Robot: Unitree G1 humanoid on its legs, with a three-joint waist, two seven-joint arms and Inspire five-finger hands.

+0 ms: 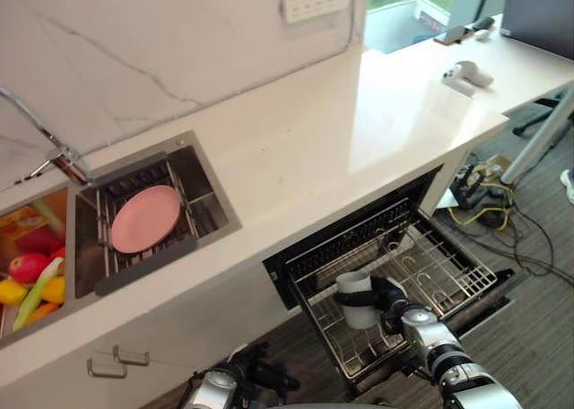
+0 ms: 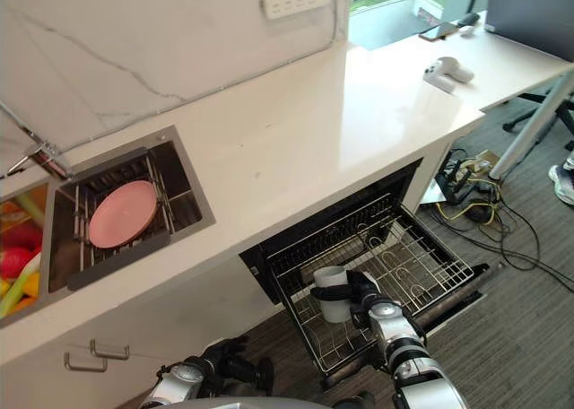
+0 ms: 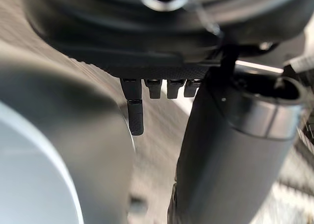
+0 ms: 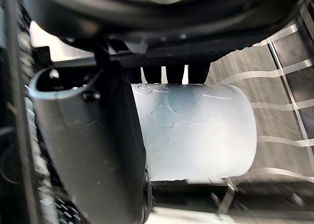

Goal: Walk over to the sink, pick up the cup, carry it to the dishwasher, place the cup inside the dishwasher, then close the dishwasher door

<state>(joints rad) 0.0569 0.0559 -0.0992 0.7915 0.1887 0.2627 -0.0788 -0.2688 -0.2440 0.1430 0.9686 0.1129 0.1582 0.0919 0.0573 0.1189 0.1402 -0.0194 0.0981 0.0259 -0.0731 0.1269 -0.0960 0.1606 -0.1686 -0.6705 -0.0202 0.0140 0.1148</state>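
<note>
While the right hand (image 1: 391, 301) grips it, the cup (image 1: 360, 316) is upright.

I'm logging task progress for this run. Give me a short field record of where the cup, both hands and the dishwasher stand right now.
cup: white, upright, held by the right hand over the pulled-out rack
right hand: fingers curled round the cup
left hand: low at the robot's left, idle
dishwasher: open
sink: holds a pink plate
steps left: release cup, close door
</note>
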